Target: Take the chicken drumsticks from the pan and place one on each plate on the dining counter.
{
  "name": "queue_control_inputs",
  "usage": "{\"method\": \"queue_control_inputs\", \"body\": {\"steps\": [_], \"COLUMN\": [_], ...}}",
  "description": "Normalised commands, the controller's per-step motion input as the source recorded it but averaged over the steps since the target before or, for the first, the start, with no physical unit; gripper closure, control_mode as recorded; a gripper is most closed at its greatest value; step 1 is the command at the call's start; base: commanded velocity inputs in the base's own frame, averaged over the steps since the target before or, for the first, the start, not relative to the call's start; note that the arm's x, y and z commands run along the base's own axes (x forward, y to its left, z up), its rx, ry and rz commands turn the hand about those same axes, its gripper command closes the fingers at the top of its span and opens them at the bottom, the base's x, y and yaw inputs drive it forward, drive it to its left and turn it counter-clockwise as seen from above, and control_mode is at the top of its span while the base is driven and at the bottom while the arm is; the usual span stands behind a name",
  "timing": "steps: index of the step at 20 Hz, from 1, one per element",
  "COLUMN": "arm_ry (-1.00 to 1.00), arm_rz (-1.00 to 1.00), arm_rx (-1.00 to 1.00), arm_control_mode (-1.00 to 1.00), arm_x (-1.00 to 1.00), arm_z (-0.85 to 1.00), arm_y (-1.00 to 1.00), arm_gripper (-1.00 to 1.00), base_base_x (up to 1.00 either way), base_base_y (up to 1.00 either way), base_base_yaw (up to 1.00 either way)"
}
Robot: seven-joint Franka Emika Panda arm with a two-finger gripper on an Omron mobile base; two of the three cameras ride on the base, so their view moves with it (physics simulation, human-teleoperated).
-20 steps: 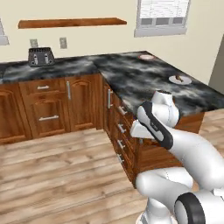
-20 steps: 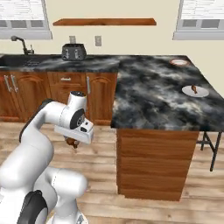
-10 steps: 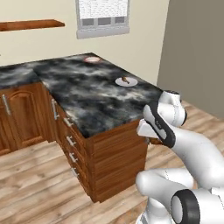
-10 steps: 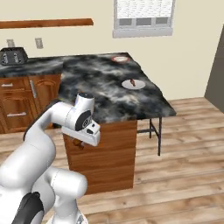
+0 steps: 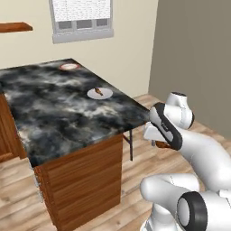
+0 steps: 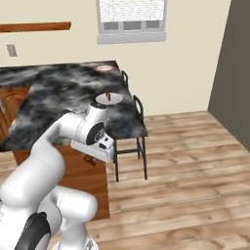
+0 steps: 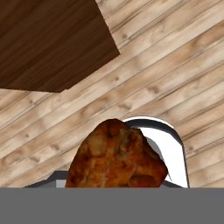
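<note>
The base has swung round since a second ago, so most of the cabinets, the sink and the toaster have slid out of both base views and the end of the dining counter (image 5: 67, 117) now faces the cameras, with a dark stool (image 6: 132, 141) standing at its far side. The arm is folded low beside the counter's wooden base, its gripper (image 6: 91, 159) hanging under the wrist over the plank floor (image 6: 185, 161). Its jaws pinch a chicken drumstick (image 7: 116, 156), the browned meat bulging large in the hand view and glimpsed as a small orange-brown lump below the hand in both base views. The second drumstick (image 5: 99, 92) lies on the plain pale plate (image 5: 94, 94) near the counter's right edge. The plate with the reddish-orange rim (image 5: 69, 66) sits well apart from it, towards the far end under the window (image 5: 81, 18), with nothing visible on it.
</note>
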Motion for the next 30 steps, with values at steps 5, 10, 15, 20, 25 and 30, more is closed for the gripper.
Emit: {"method": "queue_control_inputs", "body": {"steps": [5,10,15,20,25,30], "arm_ry": [0.0,0.0,0.0,0.0,0.0,0.0], "arm_rz": [0.0,0.0,0.0,0.0,0.0,0.0], "arm_rx": [0.0,0.0,0.0,0.0,0.0,0.0], "arm_control_mode": [1.0,1.0,1.0,1.0,1.0,1.0], "arm_x": [0.0,0.0,0.0,0.0,0.0,0.0], "arm_z": [0.0,0.0,0.0,0.0,0.0,0.0], "arm_y": [0.0,0.0,0.0,0.0,0.0,0.0], "arm_gripper": [1.0,1.0,1.0,1.0,1.0,1.0], "base_base_x": [0.72,0.81,0.88,0.89,0.89,0.96], "base_base_y": [-0.78,-0.73,-0.67,-0.66,-0.66,-0.56], "base_base_yaw": [0.0,0.0,0.0,0.0,0.0,0.02]}}
